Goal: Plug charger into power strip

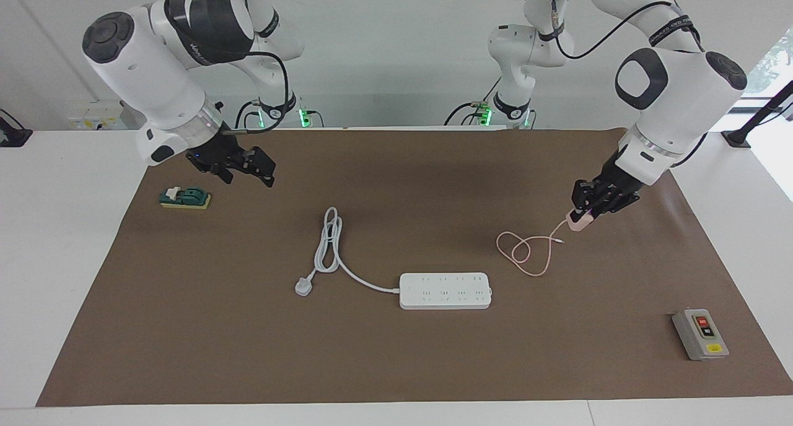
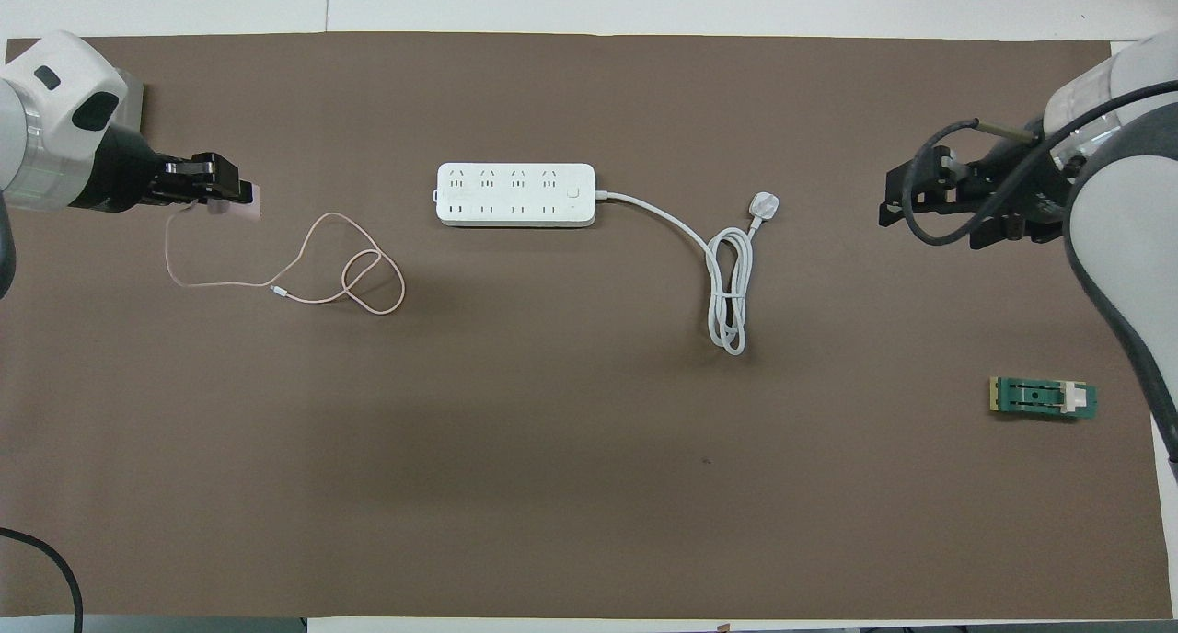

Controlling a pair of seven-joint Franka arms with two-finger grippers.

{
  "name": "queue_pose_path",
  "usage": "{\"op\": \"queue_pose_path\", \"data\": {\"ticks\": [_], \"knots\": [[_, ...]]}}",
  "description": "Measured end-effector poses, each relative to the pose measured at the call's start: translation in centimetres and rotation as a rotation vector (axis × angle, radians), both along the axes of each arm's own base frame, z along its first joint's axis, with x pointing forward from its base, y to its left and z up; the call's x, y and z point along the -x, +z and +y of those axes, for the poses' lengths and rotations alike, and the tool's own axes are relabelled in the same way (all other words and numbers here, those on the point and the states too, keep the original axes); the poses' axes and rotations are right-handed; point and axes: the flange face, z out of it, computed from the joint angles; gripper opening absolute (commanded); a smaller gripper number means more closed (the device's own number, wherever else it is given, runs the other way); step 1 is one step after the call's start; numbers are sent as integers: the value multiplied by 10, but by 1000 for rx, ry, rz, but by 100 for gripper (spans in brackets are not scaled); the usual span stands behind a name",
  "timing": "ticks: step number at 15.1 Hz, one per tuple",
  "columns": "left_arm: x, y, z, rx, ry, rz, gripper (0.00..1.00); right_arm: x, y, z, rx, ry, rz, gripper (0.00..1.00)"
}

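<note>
L gripper (image 1: pixel 581 218) is clenched on the charger (image 1: pixel 577 224) — the pink cube pokes out just past the fingertips, up off the brown mat (image 1: pixel 396 364) by the look of the facing view. Its thin pink cable (image 1: pixel 526 252) trails down from the cube and lies looped on the mat, between the gripper and the power strip (image 1: pixel 445 290). Strip lies flat, sockets up, well apart from the gripper, toward the table's middle; its white cord (image 1: pixel 331 246) and plug (image 1: pixel 303 286) run off toward the R arm's end.

Step in hand, I'd say: carry phase, charger grasped but not yet over the strip. Next move needs prongs turned down, lined up w/ one socket pair, then a straight push. Cable slack could drag.

R gripper (image 1: pixel 251 169) is moving, released, over bare mat, near a green block (image 1: pixel 185 197).
</note>
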Motion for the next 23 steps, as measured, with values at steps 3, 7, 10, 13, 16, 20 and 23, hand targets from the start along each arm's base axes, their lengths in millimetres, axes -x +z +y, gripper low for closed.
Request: {"op": "queue_pose_path", "data": {"ticks": [3, 7, 10, 13, 16, 20, 23], "knots": [[1, 0, 0, -11, 91, 27, 0, 14, 16, -7, 87, 189, -23, 100], [2, 3, -36, -4, 191, 31, 0, 29, 28, -25, 126, 324, -44, 100], [7, 4, -66, 12, 329, 66, 0, 33, 32, -34, 148, 364, -35, 100], [11, 2, -82, -29, 505, 92, 0, 35, 36, -29, 175, 422, -41, 100], [15, -5, -100, -53, 666, 122, 0, 36, 37, -28, 177, 431, -38, 100], [14, -13, -107, -48, 944, 156, 0, 36, 37, -35, 177, 419, -35, 100], [12, -25, -121, -39, 1075, 175, 0, 36, 42, -36, 180, 415, -46, 100]]}}
